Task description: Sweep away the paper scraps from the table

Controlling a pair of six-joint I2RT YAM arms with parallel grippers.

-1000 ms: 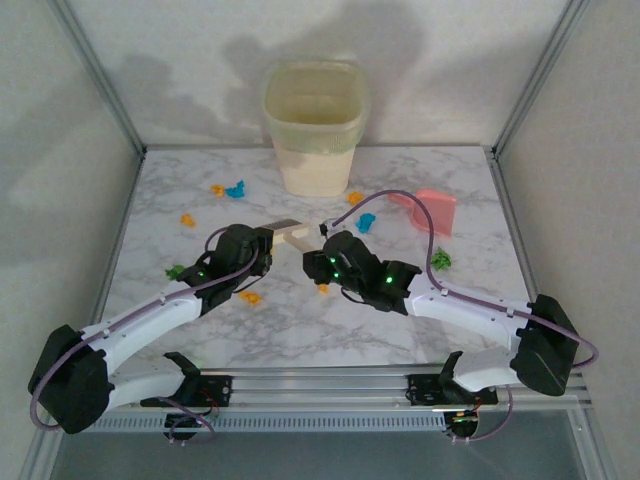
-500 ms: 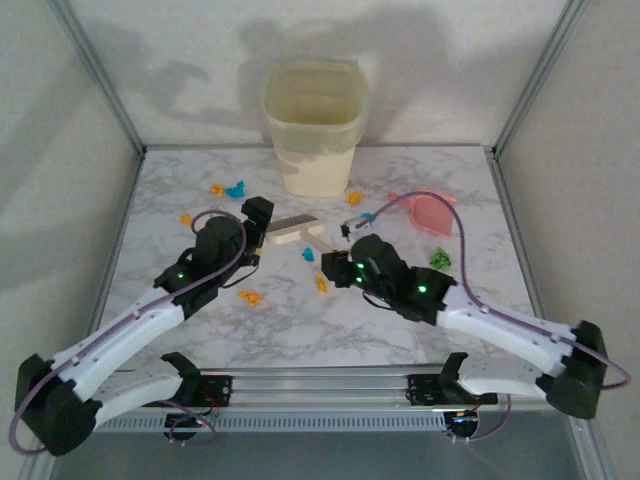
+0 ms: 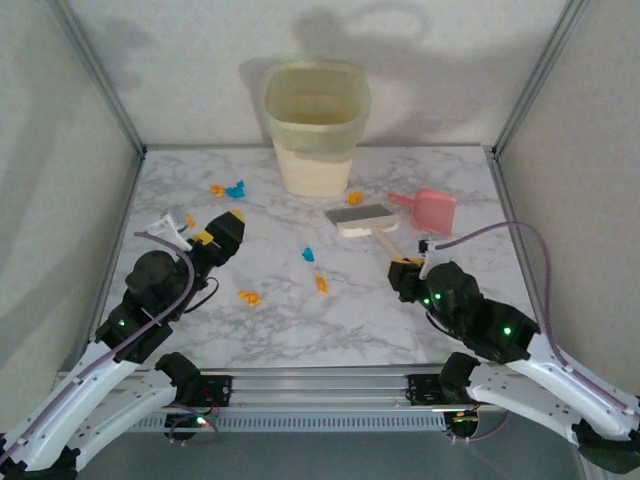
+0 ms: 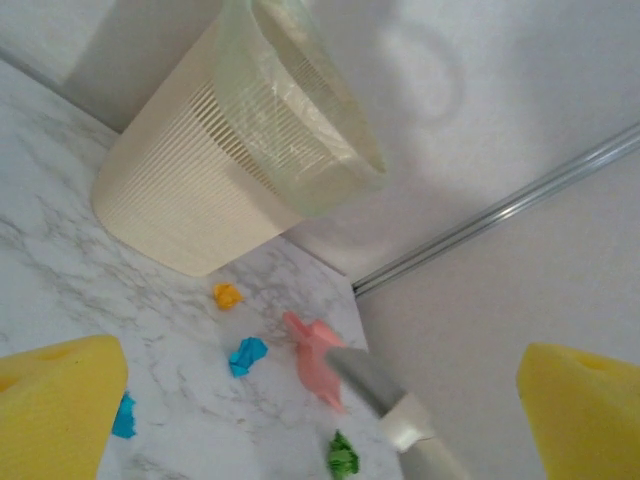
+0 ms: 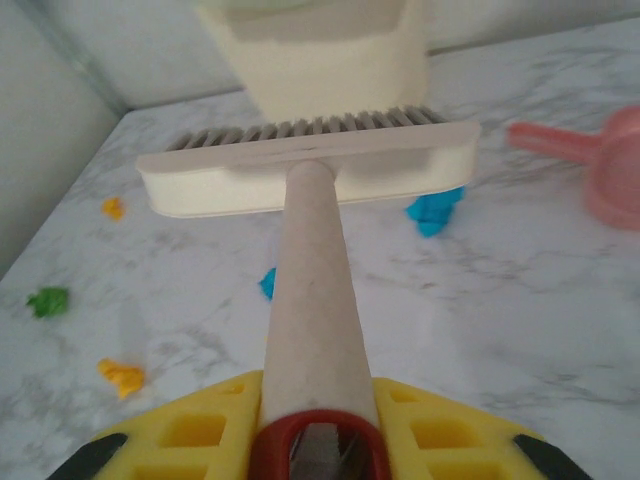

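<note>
A: left gripper (image 3: 215, 228) state?
B: released, jaws wide apart, nothing between them. It hovers over the left side of the tabletop (image 3: 300, 330), well in from the left edge
A: and the right?
B: right gripper (image 3: 405, 268) is clenched on the brush (image 3: 362, 218), at the near end of the handle, right by the red hang loop. The handle runs away from the arm toward the waste bin (image 3: 316, 125). The brush head sits crosswise in front of the bin, bristles facing it. Can't tell if the bristles touch the tabletop
A: where are the paper scraps (image 3: 248, 297)?
B: all loose on the tabletop, none in the bin's mouth as far as I can see. Orange plus blue sit together left of the bin, and one orange is at the bin's right foot. A blue and an orange lie mid-table left of the brush handle, with another orange further left. Right wrist view adds a blue one just beyond the right end of the brush head, and a green one far left
A: dustpan?
B: pink dustpan (image 3: 432, 208) lies just right of the brush head, its handle pointing toward the brush
</note>
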